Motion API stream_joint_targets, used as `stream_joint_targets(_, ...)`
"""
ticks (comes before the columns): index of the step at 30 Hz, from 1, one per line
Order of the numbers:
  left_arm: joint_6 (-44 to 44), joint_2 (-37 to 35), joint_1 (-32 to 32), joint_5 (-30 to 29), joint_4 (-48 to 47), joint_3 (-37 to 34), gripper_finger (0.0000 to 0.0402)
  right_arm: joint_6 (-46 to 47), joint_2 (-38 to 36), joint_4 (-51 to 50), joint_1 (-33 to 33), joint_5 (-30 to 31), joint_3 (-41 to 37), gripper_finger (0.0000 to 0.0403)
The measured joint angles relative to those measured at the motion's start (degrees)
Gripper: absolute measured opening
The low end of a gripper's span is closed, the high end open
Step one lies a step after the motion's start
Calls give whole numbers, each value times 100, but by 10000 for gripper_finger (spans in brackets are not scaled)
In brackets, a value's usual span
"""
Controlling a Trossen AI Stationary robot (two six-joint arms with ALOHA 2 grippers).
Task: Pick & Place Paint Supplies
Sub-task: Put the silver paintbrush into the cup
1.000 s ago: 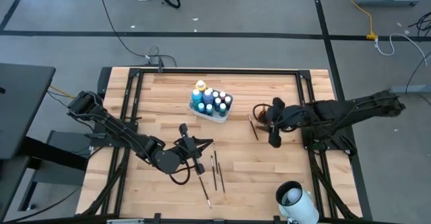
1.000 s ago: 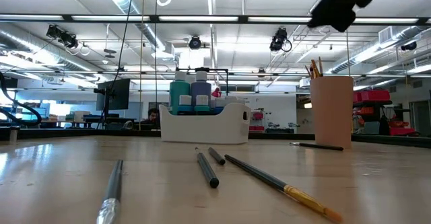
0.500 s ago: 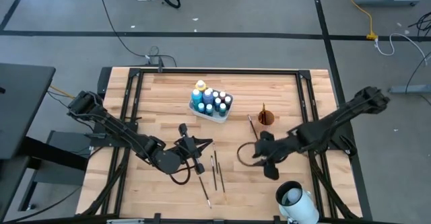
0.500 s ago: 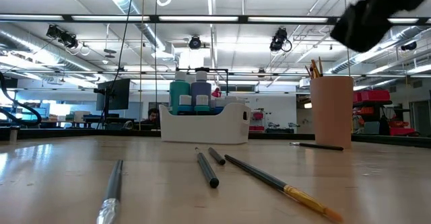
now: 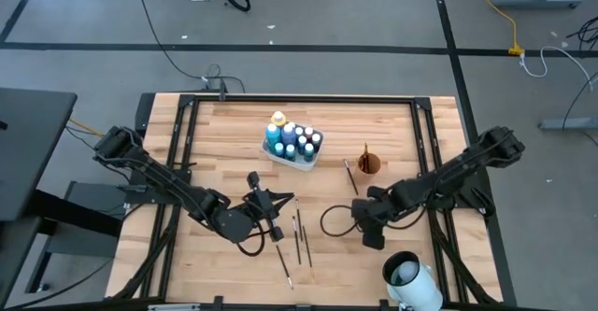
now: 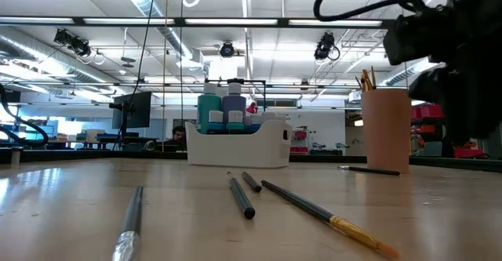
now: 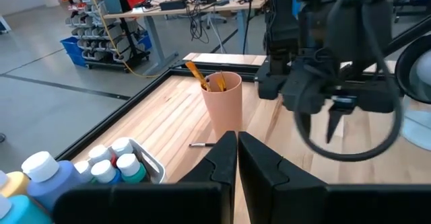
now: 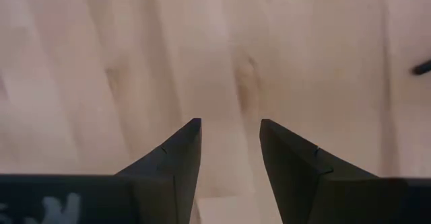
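Observation:
Small paint bottles stand in a white tray at the far middle of the table. An orange-brown cup holds brushes, and one paintbrush lies beside it. Four more paintbrushes lie flat near the table's middle. My left gripper hovers shut just left of them, pointing toward the cup. My right gripper points down over bare wood, right of the brushes and nearer than the cup; it is open with nothing between its fingers.
A light-blue open container stands at the near right edge. A black cable loop hangs beside my right gripper. In the low view the brushes lie in front of the tray. Bare wood spreads left of the tray.
My right gripper has moved from beside the cup toward the table's near edge and down, tipping from a shallow slant to point nearly straight down. Its fingers have stayed open. The brushes, cup and tray have not moved.

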Motion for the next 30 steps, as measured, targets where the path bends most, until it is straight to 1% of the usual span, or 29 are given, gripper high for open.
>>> stream_joint_targets(9, -92, 0, 2, 2, -80, -1, 22, -150, 0, -132, -262, 125, -3, 154)
stream_joint_targets(12, -92, 0, 0, 2, -86, -1, 22, -19, 0, -116, -284, 49, -105, 154)
stream_joint_targets(18, -95, 0, 2, 0, -108, -1, 22, 266, 0, -108, -287, -344, -269, 144)
stream_joint_targets(21, -94, 0, 1, 0, -108, -1, 22, 280, 0, -106, -313, -346, -269, 135)
stream_joint_targets(23, -92, 0, 0, 0, -108, -1, 22, 239, 0, -102, -379, -249, -269, 131)
stream_joint_targets(26, -95, 0, 2, 0, -106, -1, 22, 89, 0, -29, -524, 82, -272, 130)
stream_joint_targets(30, -206, 0, 1, 0, -106, -1, 22, 6, 0, 468, -774, 240, -430, 130)
